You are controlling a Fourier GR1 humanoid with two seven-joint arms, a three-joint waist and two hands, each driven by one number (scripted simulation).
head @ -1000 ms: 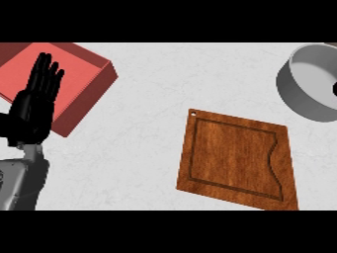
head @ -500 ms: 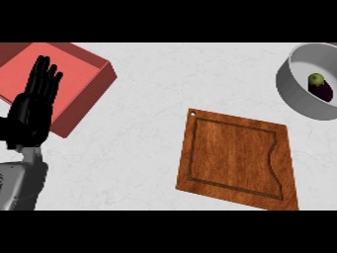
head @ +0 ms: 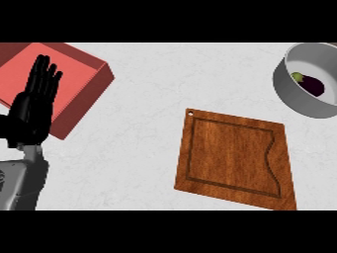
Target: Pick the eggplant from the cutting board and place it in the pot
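A dark purple eggplant with a green stem end lies inside the grey pot at the upper right of the head view. The wooden cutting board lies bare in the lower middle of the counter. My left hand rests open at the left edge, fingers straight and pointing up, far from both the board and the pot. My right hand shows nowhere in the view.
A red box stands at the upper left, partly behind my left hand. The pale counter stretches between the box and the board.
My right hand, seen over the pot a second ago, has left the view to the right. The eggplant now lies uncovered in the pot. The left hand has not moved.
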